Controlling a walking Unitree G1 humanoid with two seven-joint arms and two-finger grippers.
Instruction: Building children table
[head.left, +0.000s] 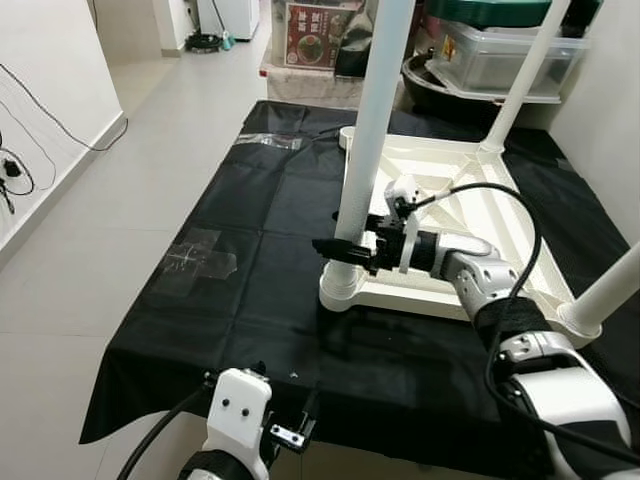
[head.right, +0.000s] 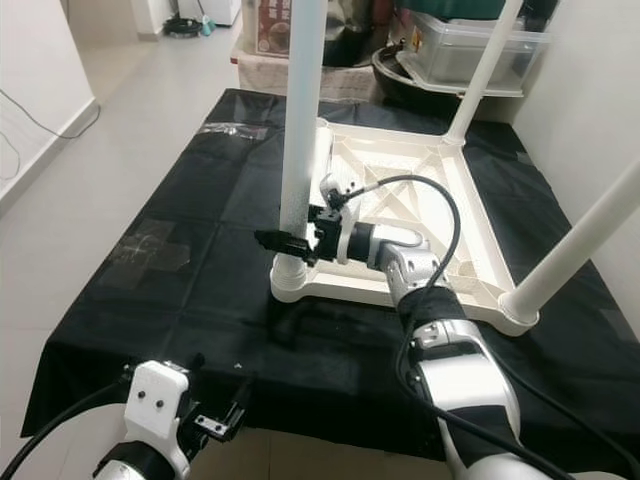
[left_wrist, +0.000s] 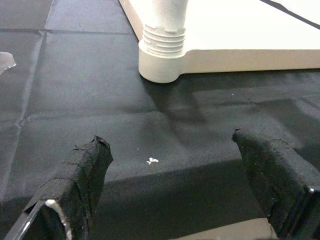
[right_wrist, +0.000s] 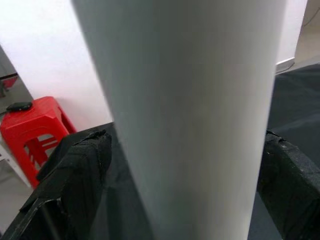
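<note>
Black cloth (head.left: 250, 290) covers the work table; on it my white plastic tabletop (head.left: 470, 200) lies upside down, ribbed underneath. I count three smooth round legs upright at its corners, so I judge the build mostly done. My right gripper (head.left: 345, 250) straddles the near-left corner leg (head.left: 370, 130) above its threaded socket, fingers around it. My left gripper (left_wrist: 175, 185) hangs spread and empty over the cloth's near edge.

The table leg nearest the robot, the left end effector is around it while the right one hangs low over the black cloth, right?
Sides are swapped. In the left eye view the right end effector is around the table leg; the left end effector hangs low over the black cloth.
</note>
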